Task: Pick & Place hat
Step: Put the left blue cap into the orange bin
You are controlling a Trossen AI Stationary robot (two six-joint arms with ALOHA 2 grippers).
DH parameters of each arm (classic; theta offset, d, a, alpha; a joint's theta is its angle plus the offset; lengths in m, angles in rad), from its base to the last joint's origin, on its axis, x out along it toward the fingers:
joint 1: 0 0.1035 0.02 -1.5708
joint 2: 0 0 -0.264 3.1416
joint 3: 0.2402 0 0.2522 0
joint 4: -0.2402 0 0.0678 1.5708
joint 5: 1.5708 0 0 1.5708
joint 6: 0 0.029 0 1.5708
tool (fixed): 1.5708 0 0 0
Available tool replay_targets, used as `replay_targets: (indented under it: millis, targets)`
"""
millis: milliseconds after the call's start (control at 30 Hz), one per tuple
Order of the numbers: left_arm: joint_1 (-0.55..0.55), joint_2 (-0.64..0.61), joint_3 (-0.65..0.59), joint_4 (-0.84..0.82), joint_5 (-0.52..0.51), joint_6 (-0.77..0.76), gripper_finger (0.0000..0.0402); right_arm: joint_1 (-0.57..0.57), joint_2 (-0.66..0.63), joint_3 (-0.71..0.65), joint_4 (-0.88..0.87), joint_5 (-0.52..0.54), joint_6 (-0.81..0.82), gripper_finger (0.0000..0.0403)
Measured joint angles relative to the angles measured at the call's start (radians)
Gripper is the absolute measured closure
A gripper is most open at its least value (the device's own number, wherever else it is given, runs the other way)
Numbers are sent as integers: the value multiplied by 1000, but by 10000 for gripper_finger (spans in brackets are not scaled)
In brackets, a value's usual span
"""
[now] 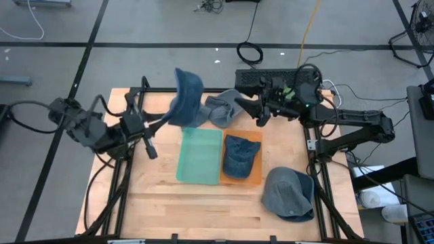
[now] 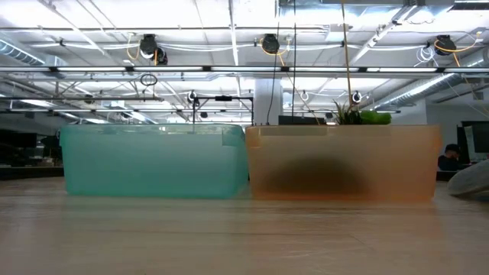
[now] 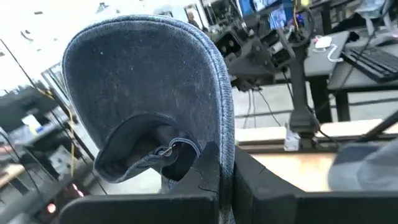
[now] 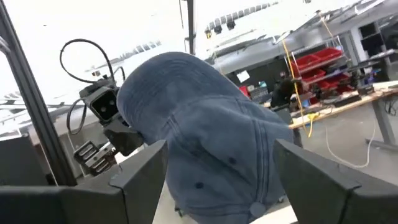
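A blue denim cap (image 1: 186, 98) is lifted above the table's far middle, with my left gripper (image 1: 165, 122) shut on its brim. The brim (image 3: 143, 81) stands upright. The crown (image 1: 220, 108) reaches toward the table's right side. My right gripper (image 1: 252, 110) is open to the right of the crown. In the right wrist view the crown (image 4: 211, 149) fills the gap between its two fingers, with the top button (image 4: 255, 208) showing. My left gripper pinches the brim's side edge (image 3: 219, 155) between its two fingers, coming level from the table's left. The cap is lifted clear and its brim rises above the fingers. My right gripper is still short of the crown.
A green bin (image 1: 200, 154) and an orange bin (image 1: 252, 177) stand side by side mid-table. Another blue cap (image 1: 241, 154) lies in the orange bin. A grey hat (image 1: 288, 193) lies on the table at the near right. A black box (image 1: 261, 78) sits at the far edge.
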Motion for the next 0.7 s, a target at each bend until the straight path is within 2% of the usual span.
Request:
replay_targets:
  millis: [267, 400, 533, 700]
  targets:
    - [64, -17, 0, 201, 168, 242, 394, -6, 0, 0, 55, -4, -26, 122]
    - [98, -31, 0, 288, 280, 348, 394, -6, 0, 0, 98, -8, 42, 121]
    - [134, -46, 0, 358, 377, 419, 394, -7, 0, 8, 120, -59, 30, 116]
    - [173, -63, 0, 379, 438, 460, 394, -8, 0, 59, 107, -82, 14, 90]
